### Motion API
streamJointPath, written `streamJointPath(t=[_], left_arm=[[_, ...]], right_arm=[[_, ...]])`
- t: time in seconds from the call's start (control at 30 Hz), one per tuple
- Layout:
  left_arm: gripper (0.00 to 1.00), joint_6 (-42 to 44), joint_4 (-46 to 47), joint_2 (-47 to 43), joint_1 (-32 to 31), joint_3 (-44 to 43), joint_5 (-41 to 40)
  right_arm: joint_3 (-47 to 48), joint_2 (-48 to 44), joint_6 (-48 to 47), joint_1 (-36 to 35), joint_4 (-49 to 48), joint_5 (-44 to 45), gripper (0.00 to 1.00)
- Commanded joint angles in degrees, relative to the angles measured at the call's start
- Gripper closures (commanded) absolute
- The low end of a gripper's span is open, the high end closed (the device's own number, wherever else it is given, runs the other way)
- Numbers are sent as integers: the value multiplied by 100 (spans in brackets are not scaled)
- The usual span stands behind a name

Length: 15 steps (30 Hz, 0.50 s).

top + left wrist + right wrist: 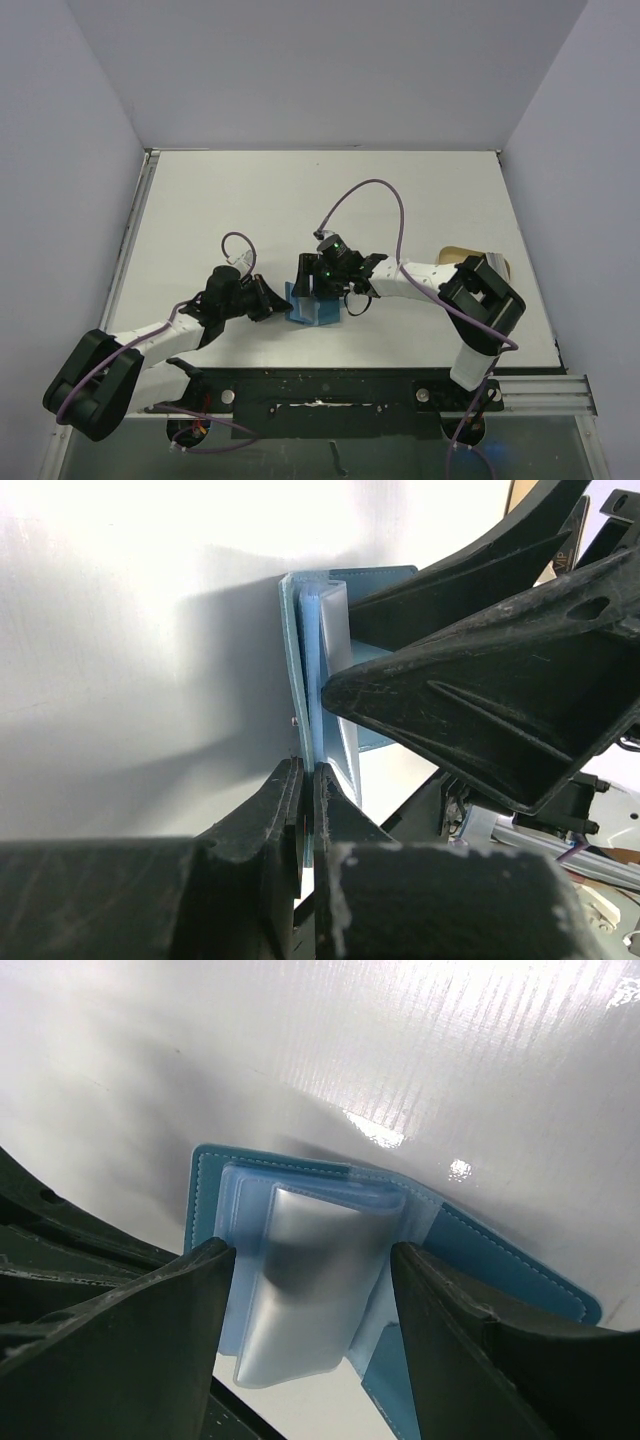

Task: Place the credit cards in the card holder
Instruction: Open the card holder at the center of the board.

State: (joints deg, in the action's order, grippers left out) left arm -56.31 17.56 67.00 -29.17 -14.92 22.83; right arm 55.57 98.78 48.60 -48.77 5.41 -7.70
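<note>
The card holder (pixel 315 312) is opened on the white counter (pixel 300 200), directly between the two grippers. The left gripper (pixel 308 775) is clenched on the edge of its teal cover, with the thin blue flap pinched between the fingertips and standing up just ahead of them. The right gripper (pixel 312 1255) comes in from the opposite side, its jaws spread wide. The holder's clear plastic sleeves (pixel 310 1290) bulge up in the gap between its fingers (pixel 150 1340), reaching each one or nearly so; whether they press on the sleeves I cannot tell. Beyond the right gripper's fingertips the cover stands up from the counter, stitched edge showing. From above, the two grippers' tips sit just beside each other over the holder.
</note>
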Motion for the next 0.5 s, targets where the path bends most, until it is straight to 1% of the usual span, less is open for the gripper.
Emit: streamJointPath(t=[0.0, 0.3, 0.47], left_arm=[[100, 58, 379, -33, -23, 2, 64], [100, 59, 395, -11, -24, 6, 75], [100, 64, 393, -19, -20, 16, 72]], right_arm=[[-4, -59, 71, 13, -358, -141, 35], [9, 166, 36, -13, -360, -255, 35], [23, 260, 6, -15, -215, -135, 37]])
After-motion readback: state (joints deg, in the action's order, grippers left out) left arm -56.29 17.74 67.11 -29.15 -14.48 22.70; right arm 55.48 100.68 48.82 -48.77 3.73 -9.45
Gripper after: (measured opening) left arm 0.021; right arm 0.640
